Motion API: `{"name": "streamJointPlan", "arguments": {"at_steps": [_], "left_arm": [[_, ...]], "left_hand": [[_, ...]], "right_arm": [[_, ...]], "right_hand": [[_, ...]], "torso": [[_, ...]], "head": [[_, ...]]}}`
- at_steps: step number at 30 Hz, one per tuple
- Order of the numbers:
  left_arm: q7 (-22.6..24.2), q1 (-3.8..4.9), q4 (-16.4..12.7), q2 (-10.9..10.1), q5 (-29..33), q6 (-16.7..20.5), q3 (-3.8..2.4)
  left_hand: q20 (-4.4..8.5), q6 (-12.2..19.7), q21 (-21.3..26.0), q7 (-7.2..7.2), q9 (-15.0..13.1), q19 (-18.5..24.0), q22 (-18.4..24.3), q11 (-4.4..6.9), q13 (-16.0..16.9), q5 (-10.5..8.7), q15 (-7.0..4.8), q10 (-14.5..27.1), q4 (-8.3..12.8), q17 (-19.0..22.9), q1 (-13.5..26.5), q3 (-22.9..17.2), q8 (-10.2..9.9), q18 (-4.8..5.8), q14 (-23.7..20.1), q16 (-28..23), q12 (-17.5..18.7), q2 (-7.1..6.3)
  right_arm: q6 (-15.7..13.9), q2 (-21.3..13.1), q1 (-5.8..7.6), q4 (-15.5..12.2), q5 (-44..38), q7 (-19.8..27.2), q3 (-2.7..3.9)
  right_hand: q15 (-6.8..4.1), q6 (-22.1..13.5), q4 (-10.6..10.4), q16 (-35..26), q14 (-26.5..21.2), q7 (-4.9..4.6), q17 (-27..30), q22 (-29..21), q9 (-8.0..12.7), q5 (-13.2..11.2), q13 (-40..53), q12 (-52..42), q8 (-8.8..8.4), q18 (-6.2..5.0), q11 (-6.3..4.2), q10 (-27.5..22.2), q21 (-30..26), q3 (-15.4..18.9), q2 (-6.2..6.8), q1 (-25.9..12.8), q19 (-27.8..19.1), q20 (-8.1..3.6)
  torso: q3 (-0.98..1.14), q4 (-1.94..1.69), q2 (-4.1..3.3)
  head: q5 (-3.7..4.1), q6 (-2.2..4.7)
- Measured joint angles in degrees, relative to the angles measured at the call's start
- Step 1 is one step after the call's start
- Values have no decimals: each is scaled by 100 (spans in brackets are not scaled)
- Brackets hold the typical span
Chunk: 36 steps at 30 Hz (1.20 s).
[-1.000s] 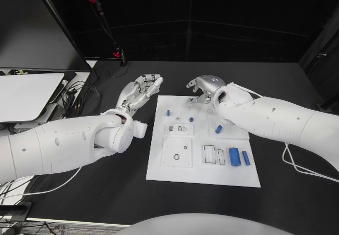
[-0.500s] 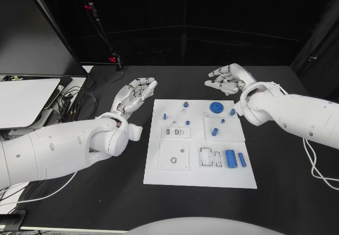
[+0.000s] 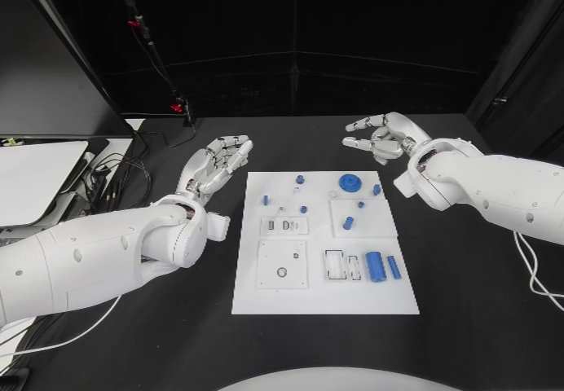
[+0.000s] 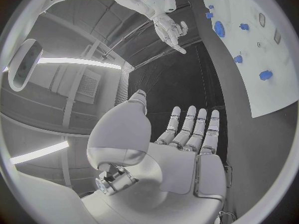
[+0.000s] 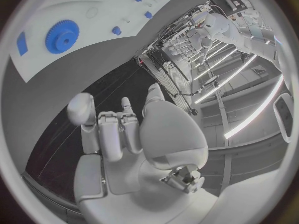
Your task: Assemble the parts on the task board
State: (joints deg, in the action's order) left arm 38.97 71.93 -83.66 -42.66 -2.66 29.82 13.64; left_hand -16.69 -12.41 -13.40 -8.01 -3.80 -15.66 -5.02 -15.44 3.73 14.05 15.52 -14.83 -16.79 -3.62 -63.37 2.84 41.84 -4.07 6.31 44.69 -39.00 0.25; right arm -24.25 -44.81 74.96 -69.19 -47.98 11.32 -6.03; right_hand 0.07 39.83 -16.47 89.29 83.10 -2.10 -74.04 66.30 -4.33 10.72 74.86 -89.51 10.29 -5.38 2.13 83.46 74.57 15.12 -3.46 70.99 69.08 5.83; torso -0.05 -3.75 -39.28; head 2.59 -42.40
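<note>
The white task board [image 3: 323, 289] lies in the middle of the black table. A blue gear [image 3: 350, 182] sits near its far edge, also in the right wrist view [image 5: 62, 36]. Small blue pegs [image 3: 300, 179] stand around it, and a blue cylinder [image 3: 375, 266] lies near the right side. My left hand [image 3: 220, 159] hovers off the board's far left corner, fingers stretched out and apart, holding nothing [image 4: 181, 144]. My right hand [image 3: 378, 134] is beyond the far right corner, fingers loosely bent and apart, holding nothing [image 5: 124, 139].
A pale flat device [image 3: 35, 175] and loose cables [image 3: 117, 167] lie at the table's left. A thin stand with red clips [image 3: 176, 106] rises behind the left hand. Bare black table runs on both sides of the board.
The camera has shifted. My right hand has drawn back from over the board's far end to beyond it, uncovering the blue gear. My left hand stays stretched out beside the board.
</note>
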Motion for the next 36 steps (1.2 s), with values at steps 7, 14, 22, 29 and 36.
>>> {"name": "streamJointPlan", "arguments": {"at_steps": [7, 14, 22, 29, 36], "left_arm": [[0, -1, 8, 8, 0, -11, 0], [0, -1, 14, 11, 0, -17, 0], [0, -2, 24, 17, 0, -25, 0], [0, -4, 26, 11, -1, -33, 0], [0, -4, 22, -14, -1, -37, 0]], "left_hand": [[0, 0, -10, 0, 0, 0, 0, 0, 0, 0, 0, 0, 0, -4, 0, 0, 0, 1, 0, 0, 0, 0], [0, 0, -10, 0, 0, 0, 0, 0, 0, 0, 0, 0, 0, -4, 0, 0, 0, 1, 0, 0, 0, 0], [0, 0, -10, 0, -1, 0, 0, 0, 0, 0, 0, 0, 0, -3, -23, 0, 0, 0, 0, 0, 0, 23], [0, 0, -10, 0, -1, 0, 0, 0, 0, 0, 0, 0, 0, -3, -23, 0, 0, 0, 0, 0, 0, 23], [0, 0, -10, 0, -1, 0, 0, 0, 0, 0, 0, 0, 0, -2, -23, 0, 0, 0, 0, 0, 0, 23]], "right_arm": [[-102, 23, -66, 235, -506, -125, -1], [-139, 55, -182, 360, -1114, -395, -2], [-18, 262, -294, 548, -1836, -713, -4], [143, 387, -371, 650, -2224, -929, -3], [255, 521, -420, 788, -2512, -1197, -3]], "right_hand": [[-12, 288, 13, 57, 92, -529, -91, 866, -124, 589, 8, -34, 501, 501, 63, 53, 1525, -290, 356, 224, 1489, 23], [191, 300, -11, 57, 94, -663, -91, 865, -270, 236, 8, -34, 953, 500, 282, 56, 1525, -1023, 633, 597, 1486, 209], [209, 321, 17, 57, 94, -684, -90, 865, -310, 38, 8, -34, 1130, 500, 290, 47, 1525, -1553, 861, 701, 1486, 250], [209, 321, 16, 57, 94, -684, -90, 864, -268, -42, 8, -34, 1130, 500, 310, 68, 1525, -1759, 955, 795, 1486, 250], [209, 300, 16, 57, 94, -705, -89, 864, -222, -68, 7, -34, 1050, 499, 310, 68, 1525, -1809, 986, 826, 1486, 250]], "torso": [[1, -4, -6], [3, -5, -14], [4, 4, -14], [6, -6, -10], [3, -7, -6]], "head": [[196, 55], [357, 109], [374, 102], [318, 74], [298, 66]]}}
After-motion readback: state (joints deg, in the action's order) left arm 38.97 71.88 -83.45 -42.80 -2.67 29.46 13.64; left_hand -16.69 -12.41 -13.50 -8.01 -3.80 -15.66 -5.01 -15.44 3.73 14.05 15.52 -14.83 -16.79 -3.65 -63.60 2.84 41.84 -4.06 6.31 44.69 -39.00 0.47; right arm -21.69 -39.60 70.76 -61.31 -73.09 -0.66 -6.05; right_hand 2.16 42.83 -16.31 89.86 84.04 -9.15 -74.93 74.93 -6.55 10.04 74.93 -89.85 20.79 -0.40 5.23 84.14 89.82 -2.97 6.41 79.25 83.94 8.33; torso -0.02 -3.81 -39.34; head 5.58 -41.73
